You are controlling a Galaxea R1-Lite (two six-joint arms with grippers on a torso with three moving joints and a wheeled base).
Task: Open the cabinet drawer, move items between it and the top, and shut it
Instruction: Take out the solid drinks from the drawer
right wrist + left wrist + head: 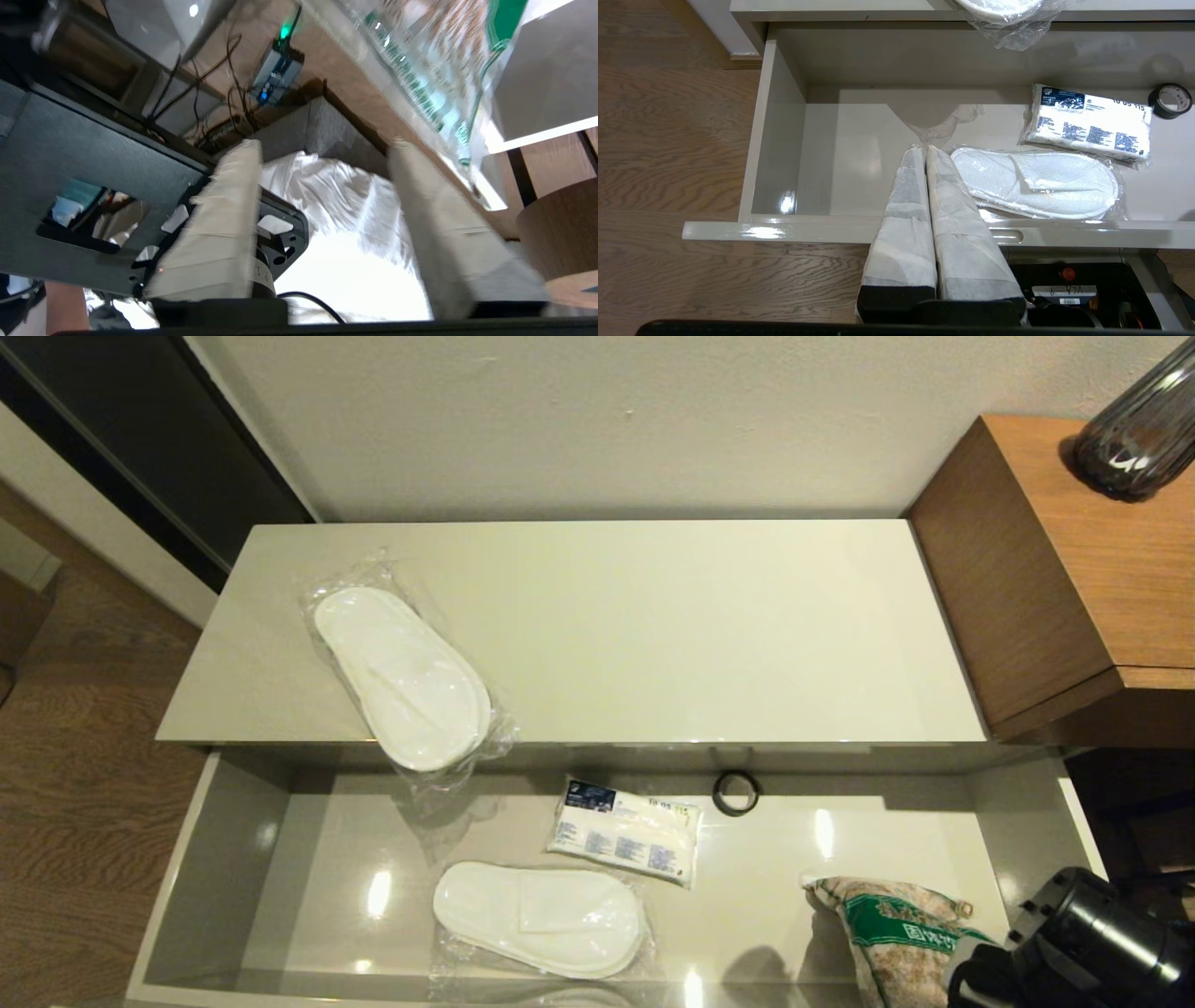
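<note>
The cabinet drawer (201, 868) stands pulled out under the top (653, 625). One plastic-sealed slipper pair (401, 677) lies on the top's left part, its end hanging over the front edge. A second slipper pair (541, 917) lies on the drawer's lining. The grain bag (892, 933) lies in the drawer's right front corner, with my right arm (1088, 933) beside it. My right gripper (324, 144) is open, the grain bag (420, 70) outside its fingers. My left gripper (924, 148) is shut and empty, over the drawer's front rim (784, 229), next to the slipper pair (1036, 184).
A small white packet with blue print (624, 829) and a black ring (736, 792) lie near the drawer's back. A brown wood cube (1055, 579) with a dark ribbed vase (1139, 429) stands right of the top. Wood floor lies to the left.
</note>
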